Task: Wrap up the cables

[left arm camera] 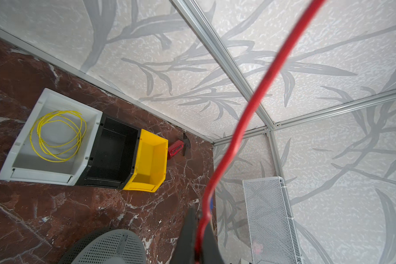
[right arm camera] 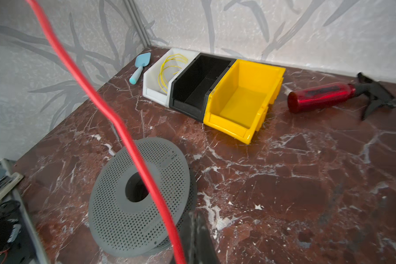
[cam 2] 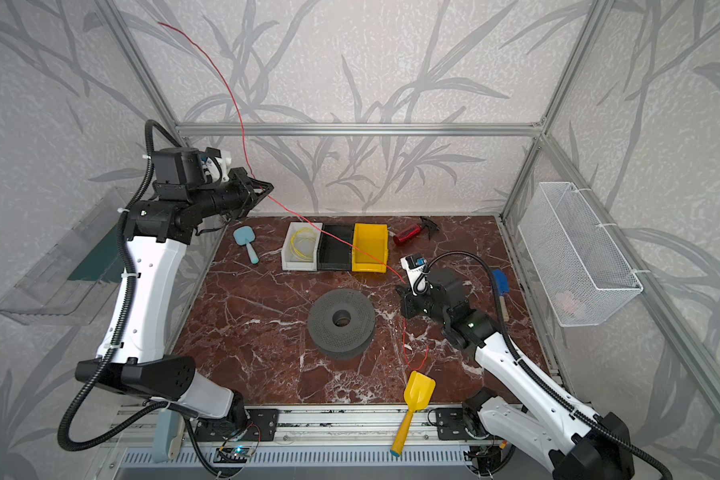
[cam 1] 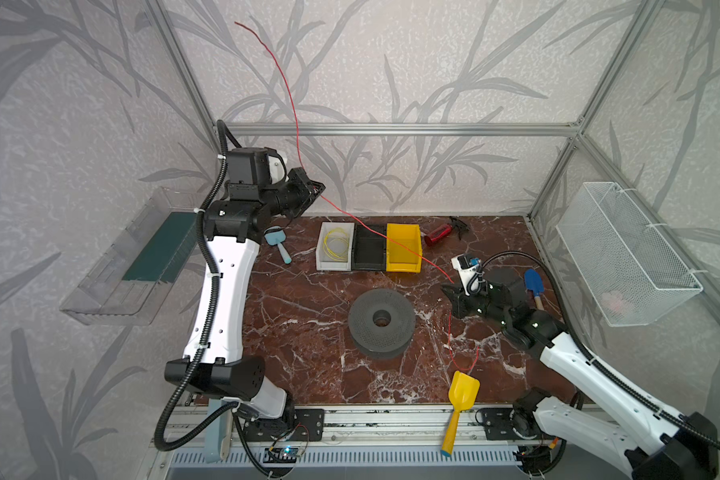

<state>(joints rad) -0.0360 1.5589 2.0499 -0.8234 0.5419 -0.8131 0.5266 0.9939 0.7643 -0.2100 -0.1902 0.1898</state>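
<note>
A thin red cable (cam 1: 292,104) (cam 2: 242,120) rises high against the back wall, then slants down over the bins to the right. My left gripper (cam 1: 321,189) (left arm camera: 198,212), raised at the back left, is shut on it. My right gripper (cam 1: 444,287) (right arm camera: 193,213) is shut low over the table, right of the grey spool (cam 1: 381,318). In the right wrist view the red cable (right arm camera: 114,121) runs along the outside of one finger, not visibly between the jaws. Below the gripper its tail loops on the table (cam 1: 462,368). A coiled yellow cable (cam 1: 335,245) lies in the white bin.
White bin (cam 1: 323,266), black bin (cam 1: 368,249) and yellow bin (cam 1: 404,266) stand in a row at the back. A red spray bottle (cam 1: 439,235), yellow scoop (cam 1: 462,392), blue scoop (cam 1: 532,282) and light-blue scoop (cam 1: 277,241) lie around. A wire basket (cam 1: 628,257) hangs on the right.
</note>
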